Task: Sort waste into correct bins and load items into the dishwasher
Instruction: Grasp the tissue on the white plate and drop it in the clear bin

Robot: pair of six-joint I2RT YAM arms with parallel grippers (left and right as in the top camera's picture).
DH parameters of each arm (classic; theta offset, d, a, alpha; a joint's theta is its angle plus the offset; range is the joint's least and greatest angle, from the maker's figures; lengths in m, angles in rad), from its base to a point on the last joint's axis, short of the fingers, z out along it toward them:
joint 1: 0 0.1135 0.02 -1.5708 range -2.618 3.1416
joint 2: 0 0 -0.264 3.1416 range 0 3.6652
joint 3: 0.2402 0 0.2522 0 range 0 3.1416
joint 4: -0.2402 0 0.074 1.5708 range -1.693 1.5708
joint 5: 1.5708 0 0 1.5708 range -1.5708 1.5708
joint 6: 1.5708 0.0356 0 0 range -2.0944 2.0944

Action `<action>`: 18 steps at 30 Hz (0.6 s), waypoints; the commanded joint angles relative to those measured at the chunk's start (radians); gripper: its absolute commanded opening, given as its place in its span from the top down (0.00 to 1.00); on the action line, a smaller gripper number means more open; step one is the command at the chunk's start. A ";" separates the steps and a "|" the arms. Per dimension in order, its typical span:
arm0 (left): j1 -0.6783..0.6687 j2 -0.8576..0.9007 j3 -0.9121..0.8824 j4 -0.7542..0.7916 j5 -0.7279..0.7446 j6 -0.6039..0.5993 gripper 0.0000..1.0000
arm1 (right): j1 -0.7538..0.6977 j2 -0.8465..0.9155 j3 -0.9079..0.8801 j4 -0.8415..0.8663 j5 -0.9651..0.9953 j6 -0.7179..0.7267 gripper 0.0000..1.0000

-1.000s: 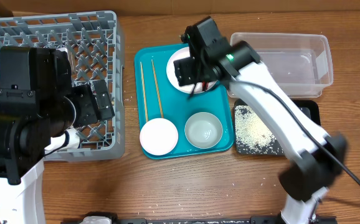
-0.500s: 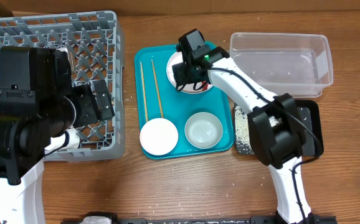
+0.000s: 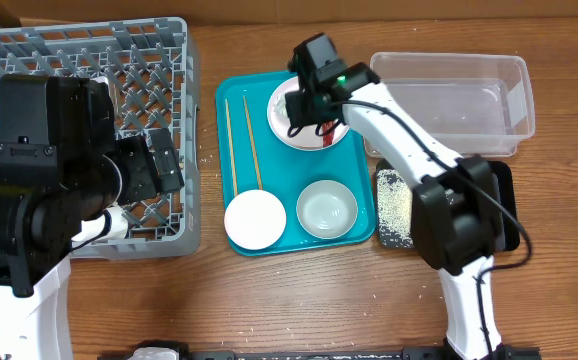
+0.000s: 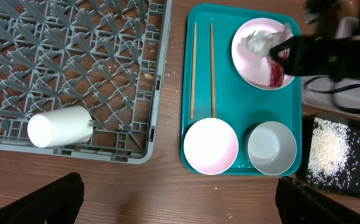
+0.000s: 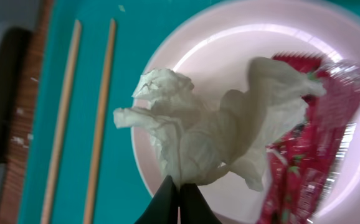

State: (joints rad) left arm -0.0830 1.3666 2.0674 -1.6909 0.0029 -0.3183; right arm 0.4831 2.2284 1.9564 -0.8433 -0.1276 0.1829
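Note:
My right gripper (image 5: 180,188) is shut on the near edge of the crumpled white tissue (image 5: 208,127), over the pale pink plate (image 5: 242,37) at the back of the teal tray (image 3: 231,100). The red wrapper (image 5: 311,162) lies on the plate beside the tissue. On the tray are also the chopsticks (image 3: 239,145), the pink bowl (image 3: 255,220) and the grey-green bowl (image 3: 327,209). The white cup (image 4: 60,126) lies on its side in the grey dish rack (image 3: 159,60). My left gripper (image 4: 183,205) hangs open above the bare table near the rack's front corner.
The clear tub (image 3: 459,100) stands at the back right. In front of it sits the black tray (image 3: 499,180) holding rice (image 3: 394,205), partly hidden under my right arm. Stray rice grains dot the wood near the trays.
My right gripper has closed on the tissue at the plate, and its arm has swung in over the black tray. The left arm has not moved.

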 commanded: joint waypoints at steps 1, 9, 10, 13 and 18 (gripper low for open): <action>0.004 0.006 -0.004 0.002 -0.010 0.008 0.00 | -0.019 -0.124 0.048 -0.004 -0.004 -0.004 0.96; 0.004 0.006 -0.004 0.002 -0.010 0.008 0.00 | -0.147 -0.198 0.048 -0.061 -0.005 -0.003 0.96; 0.004 0.006 -0.004 0.002 -0.010 0.008 0.00 | -0.169 -0.206 0.048 -0.077 -0.005 -0.003 0.96; 0.004 0.006 -0.004 0.002 -0.010 0.008 0.00 | -0.245 -0.221 0.048 -0.154 -0.005 0.014 0.96; 0.004 0.006 -0.004 0.002 -0.010 0.008 0.00 | -0.344 -0.222 0.044 -0.302 -0.006 0.061 0.96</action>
State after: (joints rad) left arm -0.0830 1.3666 2.0674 -1.6905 0.0029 -0.3183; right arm 0.1680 2.0521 1.9835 -1.1194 -0.1307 0.2108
